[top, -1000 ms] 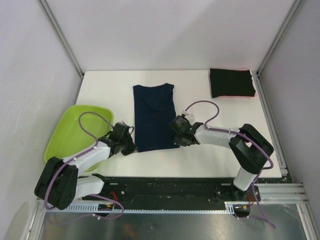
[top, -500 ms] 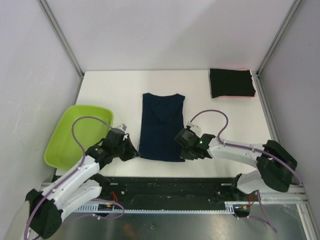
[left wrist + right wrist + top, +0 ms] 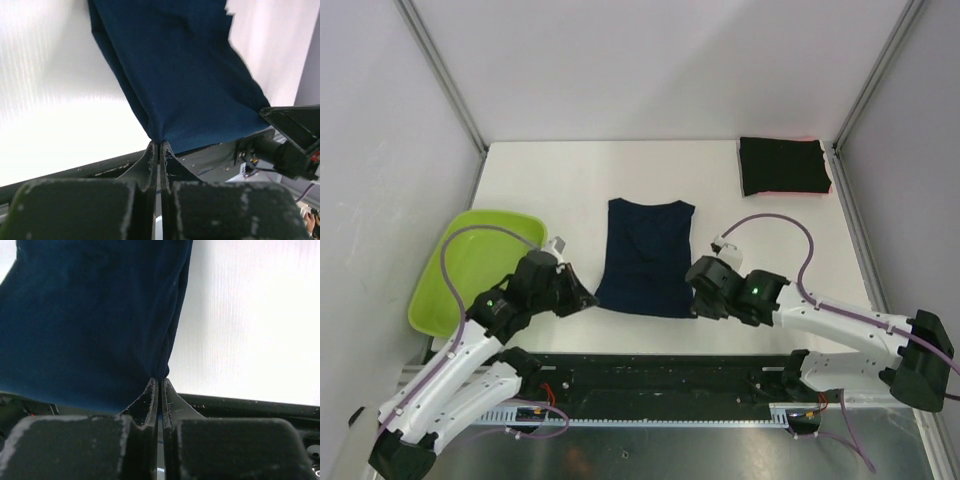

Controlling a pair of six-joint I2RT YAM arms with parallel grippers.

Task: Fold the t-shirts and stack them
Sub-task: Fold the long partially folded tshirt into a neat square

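White tabletop (image 3: pixel 550 180) between pale grey walls, with a metal rail along the near edge; at its middle lies the navy blue t-shirt (image 3: pixel 647 258), folded into a long narrow panel, collar end away from the arms; the near hem is raised off the table, pinched at both corners.

Left gripper (image 3: pixel 586 300) has its jaws pressed together on the near left corner of the navy cloth, fingers pointing right; its arm slants up from the lower left, the forearm passing just beside the lime-green tub (image 3: pixel 460 270). Right gripper (image 3: pixel 698 306) is likewise clamped on the near right corner, fingers pointing left; its arm stretches low and long from the far right.

Both wrist views show the fingertips meeting on a bunched point of navy fabric, which fans out above them.

At the far right corner lies the folded black t-shirt (image 3: pixel 783 166), with a red-pink edge (image 3: pixel 790 193) showing beneath it, well apart from both grippers.
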